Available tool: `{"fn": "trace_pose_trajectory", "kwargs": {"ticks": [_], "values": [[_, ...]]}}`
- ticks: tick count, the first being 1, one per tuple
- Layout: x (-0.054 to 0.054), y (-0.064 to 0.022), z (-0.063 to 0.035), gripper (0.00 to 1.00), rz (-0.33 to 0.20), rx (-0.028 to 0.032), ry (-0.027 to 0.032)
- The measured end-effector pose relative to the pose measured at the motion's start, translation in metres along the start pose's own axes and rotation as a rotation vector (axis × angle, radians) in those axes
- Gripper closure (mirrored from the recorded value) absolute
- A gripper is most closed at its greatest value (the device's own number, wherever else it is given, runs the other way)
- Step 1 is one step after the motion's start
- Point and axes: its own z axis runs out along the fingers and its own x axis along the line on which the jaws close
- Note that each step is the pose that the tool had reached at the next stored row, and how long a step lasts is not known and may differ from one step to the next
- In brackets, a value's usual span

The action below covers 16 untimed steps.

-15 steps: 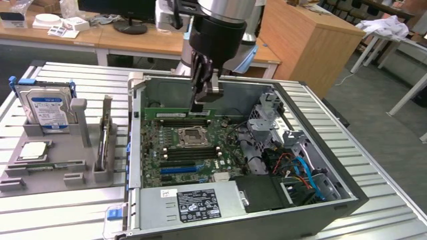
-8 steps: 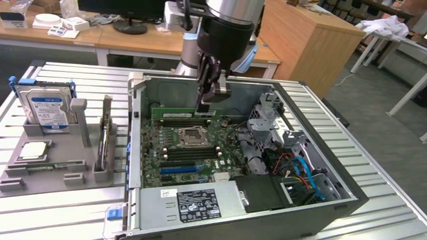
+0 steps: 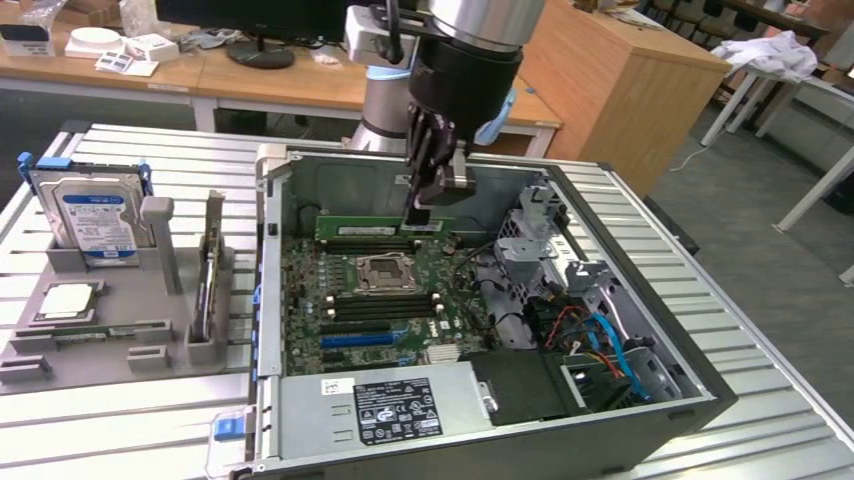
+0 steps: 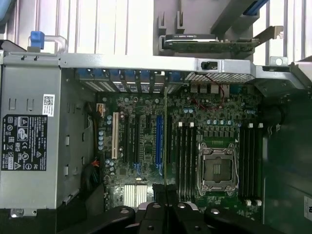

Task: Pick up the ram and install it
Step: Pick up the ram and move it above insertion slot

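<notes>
Exterior view is showing the arm (image 3: 454, 60) reaching down into the open computer case (image 3: 694, 390), which is lying on its side on the slatted metal table (image 3: 120, 420). The jaws are sitting closed on the ram (image 3: 358, 226), pinching the thin green stick at its end toward the exterior view's right. The rest of the stick is stretching out level toward the exterior view's left. The ram is hanging over the motherboard (image 3: 347, 310), on the near side of the empty processor socket (image 3: 387, 270). Whether it is touching a slot there is hard to tell.

In the wrist view, the ram (image 4: 166, 136) is appearing as what seems to be a thin dark line seen edge-on. It is running out from between the jaws, over the board and just beside the black memory slots (image 4: 185, 156) that are flanking the socket (image 4: 216, 168).

Within the case, the power supply (image 3: 387, 405) with its black label is occupying the near end, and blue and orange cables (image 3: 607, 345) are looping toward the exterior view's right.

On the table at the exterior view's left, well apart from the jaws, a grey holder (image 3: 80, 345) is carrying other parts. A hard drive (image 3: 91, 215) with a blue label is standing upright at its far end, and a square silver processor chip (image 3: 67, 300) is lying flat nearer. A card (image 3: 210, 270) is standing on edge on the side toward the case.
</notes>
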Motion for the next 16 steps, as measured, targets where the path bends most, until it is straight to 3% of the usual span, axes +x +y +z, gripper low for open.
{"fn": "trace_pose_trajectory", "kwargs": {"ticks": [11,16], "values": [[0.0000,-0.0045,-0.0001,0.89,0.001,-0.0002,-0.0002],[0.0001,-0.0075,-0.0002,0.89,0.004,-0.0076,-0.0003]]}}
